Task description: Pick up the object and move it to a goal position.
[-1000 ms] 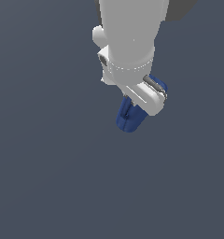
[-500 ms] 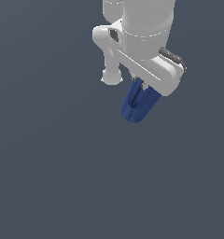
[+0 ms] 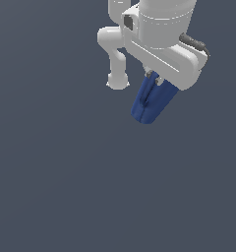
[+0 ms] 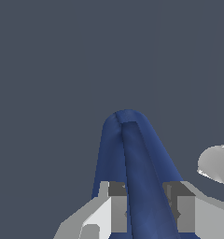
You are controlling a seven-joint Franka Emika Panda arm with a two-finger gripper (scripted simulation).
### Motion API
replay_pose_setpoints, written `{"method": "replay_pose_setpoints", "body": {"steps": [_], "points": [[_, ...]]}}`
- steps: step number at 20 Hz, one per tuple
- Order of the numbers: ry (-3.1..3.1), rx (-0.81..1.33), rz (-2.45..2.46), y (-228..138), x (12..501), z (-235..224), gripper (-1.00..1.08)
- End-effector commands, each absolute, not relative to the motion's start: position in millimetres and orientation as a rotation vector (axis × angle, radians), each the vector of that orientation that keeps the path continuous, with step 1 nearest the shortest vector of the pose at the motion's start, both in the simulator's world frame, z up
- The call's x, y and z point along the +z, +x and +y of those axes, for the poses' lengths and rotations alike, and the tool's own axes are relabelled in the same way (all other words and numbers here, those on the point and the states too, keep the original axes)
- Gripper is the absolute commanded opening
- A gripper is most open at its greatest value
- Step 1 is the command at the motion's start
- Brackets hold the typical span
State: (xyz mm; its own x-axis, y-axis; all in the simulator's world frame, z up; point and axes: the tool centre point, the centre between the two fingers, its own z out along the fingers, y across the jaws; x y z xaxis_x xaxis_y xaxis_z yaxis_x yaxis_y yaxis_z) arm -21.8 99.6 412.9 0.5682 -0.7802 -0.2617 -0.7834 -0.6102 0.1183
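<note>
The end effector (image 3: 152,83) stayed clamped on the blue cup (image 3: 150,102); it had drifted toward the exterior view's right — transport seemingly underway.

No legible text or markings anywhere.

Flat, even simulator lighting fills both views, with a uniform dull slate background and no cast shadows on it. The white arm (image 3: 159,44) shows soft shading, no glare. Edges look slightly soft and pixelated; no distortion.
</note>
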Motion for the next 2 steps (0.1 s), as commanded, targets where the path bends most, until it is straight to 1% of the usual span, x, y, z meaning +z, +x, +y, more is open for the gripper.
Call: {"method": "replay_pose_setpoints", "body": {"steps": [1, 2], "points": [[-2.772, 0.451, 1.381, -25.4, 420.6, 104.4, -1.00], [-2.772, 0.451, 1.381, -25.6, 421.1, 104.7, -1.00]]}}
